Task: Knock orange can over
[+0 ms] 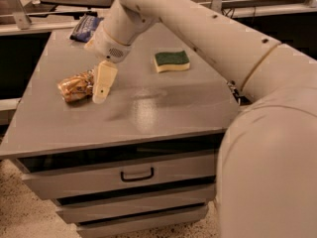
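Note:
The orange can [75, 87] lies on its side on the grey cabinet top [148, 108], at the left. It is orange-gold with pale patches. My gripper [101, 86] hangs from the big white arm, pointing down at the cabinet top, right beside the can's right end and touching or nearly touching it. Only one cream finger [103, 81] shows plainly.
A green-and-yellow sponge [171, 61] lies at the back centre. A dark blue snack bag [85, 27] lies at the back left corner. The cabinet has drawers below with a dark handle [137, 174]. My arm's white bulk fills the right side.

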`<state>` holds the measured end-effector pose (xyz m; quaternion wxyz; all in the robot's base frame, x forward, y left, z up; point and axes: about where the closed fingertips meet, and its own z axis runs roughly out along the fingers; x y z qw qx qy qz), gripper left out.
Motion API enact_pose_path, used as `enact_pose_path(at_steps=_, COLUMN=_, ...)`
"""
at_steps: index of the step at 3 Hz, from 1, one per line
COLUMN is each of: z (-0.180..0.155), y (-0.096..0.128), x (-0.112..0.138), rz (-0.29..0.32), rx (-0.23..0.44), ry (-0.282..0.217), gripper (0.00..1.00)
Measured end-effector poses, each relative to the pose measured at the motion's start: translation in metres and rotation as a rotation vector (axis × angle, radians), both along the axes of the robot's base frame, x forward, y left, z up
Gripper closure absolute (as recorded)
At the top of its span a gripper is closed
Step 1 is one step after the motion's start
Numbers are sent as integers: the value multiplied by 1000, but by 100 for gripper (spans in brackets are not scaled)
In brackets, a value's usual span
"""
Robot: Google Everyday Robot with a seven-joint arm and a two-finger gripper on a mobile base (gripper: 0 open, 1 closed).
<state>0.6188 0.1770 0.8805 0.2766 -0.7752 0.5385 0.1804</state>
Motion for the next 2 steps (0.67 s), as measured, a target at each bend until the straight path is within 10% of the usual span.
enact_pose_path(at_steps=2, z=40, y=-71, x=-14, rz=-213, rx=387, ry=34, gripper=0)
